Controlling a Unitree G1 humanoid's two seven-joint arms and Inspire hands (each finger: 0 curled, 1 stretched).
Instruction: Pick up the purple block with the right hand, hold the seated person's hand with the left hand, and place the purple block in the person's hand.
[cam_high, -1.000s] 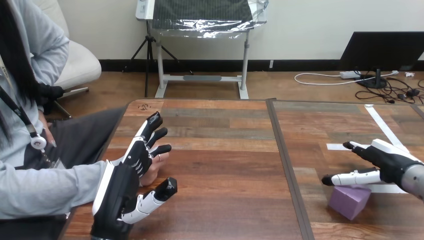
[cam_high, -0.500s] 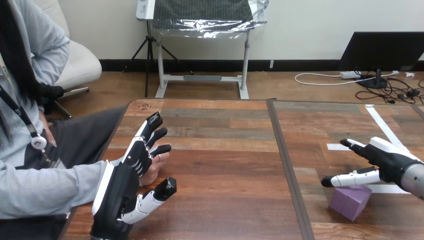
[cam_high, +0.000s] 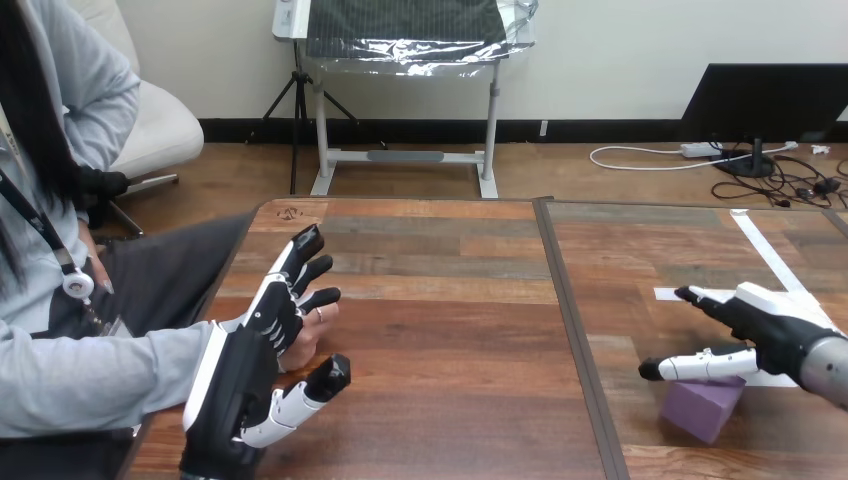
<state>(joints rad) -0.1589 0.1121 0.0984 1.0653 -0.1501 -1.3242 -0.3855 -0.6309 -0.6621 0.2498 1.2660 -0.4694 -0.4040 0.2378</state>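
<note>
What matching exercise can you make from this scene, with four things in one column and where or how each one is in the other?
Things:
1. left hand
2. right hand
3. purple block
4. person's hand

Places or states:
A. on the table at its right side, under a robot hand
B. open, over the block
C. at the table's left edge, partly hidden behind robot fingers
D. open with straight fingers, in front of the person's hand

Pairs: 1-D, 2-B, 3-A, 4-C
</note>
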